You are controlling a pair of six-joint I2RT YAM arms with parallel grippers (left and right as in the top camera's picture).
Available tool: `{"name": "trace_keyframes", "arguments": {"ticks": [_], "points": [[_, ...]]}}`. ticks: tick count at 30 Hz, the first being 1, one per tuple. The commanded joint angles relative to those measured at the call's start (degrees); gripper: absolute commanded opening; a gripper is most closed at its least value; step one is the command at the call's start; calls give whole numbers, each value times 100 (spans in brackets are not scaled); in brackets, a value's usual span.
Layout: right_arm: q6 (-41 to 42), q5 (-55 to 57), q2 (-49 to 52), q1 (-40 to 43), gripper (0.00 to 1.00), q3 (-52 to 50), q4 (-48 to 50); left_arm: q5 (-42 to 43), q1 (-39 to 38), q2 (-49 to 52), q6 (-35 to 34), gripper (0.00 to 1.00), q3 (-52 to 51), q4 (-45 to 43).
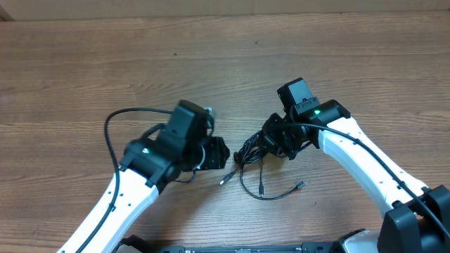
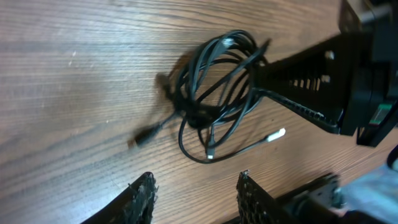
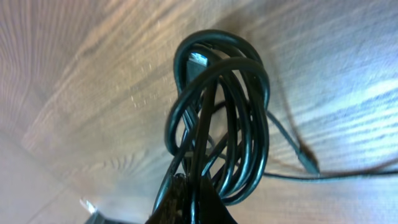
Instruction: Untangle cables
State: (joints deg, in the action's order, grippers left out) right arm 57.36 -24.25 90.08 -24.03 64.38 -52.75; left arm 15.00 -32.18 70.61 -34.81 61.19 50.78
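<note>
Cables are one knotted clump on the table, centre-front between the two arms. I'd call the job barely begun: the loops run through each other and no cord lies apart as its own piece. A few loose tails with plug ends trail out toward the near edge, and that's the only free length I see. Right gripper is pressed together on the clump's right side, pinching several strands; I can't tell whether the bundle is lifted off the wood. Left gripper is spread with nothing between its fingers, just beside the clump and not touching. Left to do: essentially all of it, pulling each cord clear. No containers in view.
</note>
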Motion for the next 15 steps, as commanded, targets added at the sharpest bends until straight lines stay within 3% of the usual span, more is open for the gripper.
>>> {"name": "trace_keyframes", "arguments": {"ticks": [1,4,6,15], "points": [[-157,-404,-127,4,4,94,-28,-800,-363,-87,459,44,83,-35],[-153,-389,-127,4,4,96,-26,-1357,-656,-85,289,45,15,-68],[-153,-369,-125,4,4,96,-31,-1738,-822,-70,-260,43,-131,-76],[-155,-369,-125,4,4,94,-33,-1628,-1102,284,-634,38,-973,-1165]]}}
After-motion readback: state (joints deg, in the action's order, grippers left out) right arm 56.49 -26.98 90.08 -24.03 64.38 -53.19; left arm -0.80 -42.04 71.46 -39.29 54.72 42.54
